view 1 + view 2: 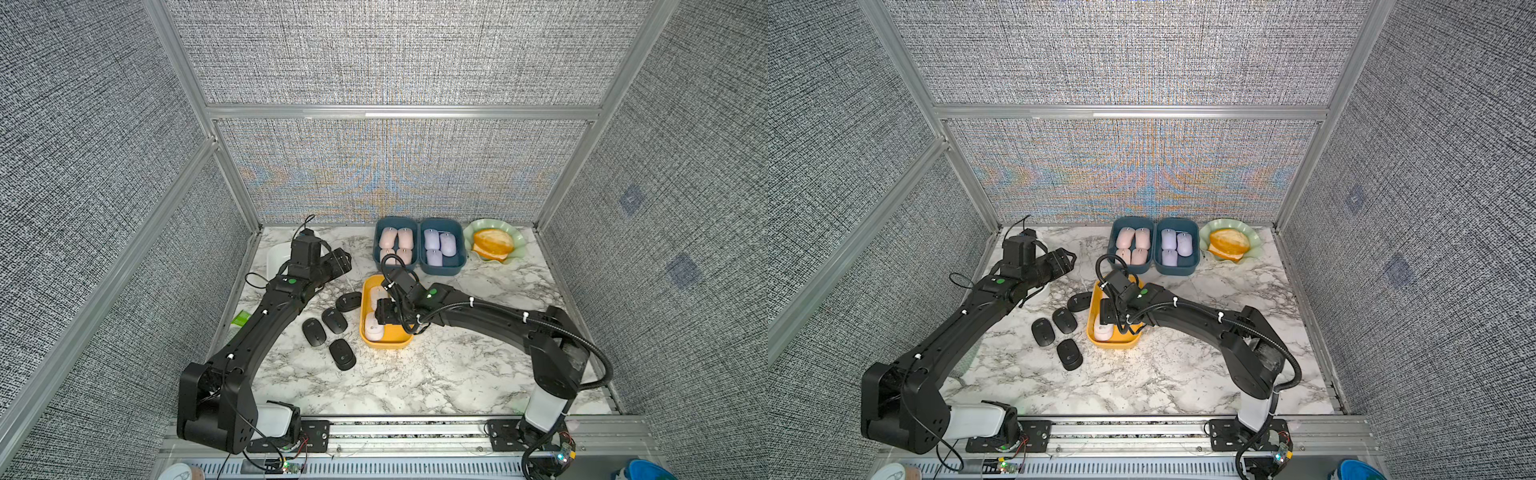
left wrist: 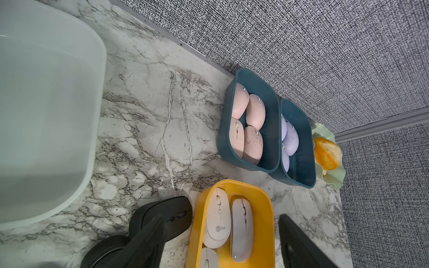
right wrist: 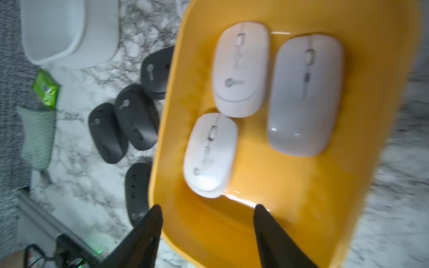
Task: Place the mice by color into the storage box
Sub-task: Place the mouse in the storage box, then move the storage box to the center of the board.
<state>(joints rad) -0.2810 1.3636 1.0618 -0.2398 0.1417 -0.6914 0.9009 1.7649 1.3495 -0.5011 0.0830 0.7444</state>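
White oval computer mice [image 3: 241, 69], three in all, lie in a yellow plastic tub [image 3: 301, 185] at the middle of the marble-patterned tabletop [image 1: 436, 374].
The right gripper [image 3: 207, 206] hangs over the tub's near end, fingers spread and empty. Four black mice [image 1: 334, 320] lie on the tabletop just left of it. Behind, four pale pink mice [image 2: 255, 111] fill a teal tub [image 2: 271, 120], and three lilac mice [image 1: 448, 244] the second teal tub [image 1: 441, 270] to its right. The left gripper [image 2: 222, 217], fingers apart and empty, hovers far left beside a translucent white tub [image 2: 46, 116].

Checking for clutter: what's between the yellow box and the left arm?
Four black mice, loose on the table, shown in both top views.
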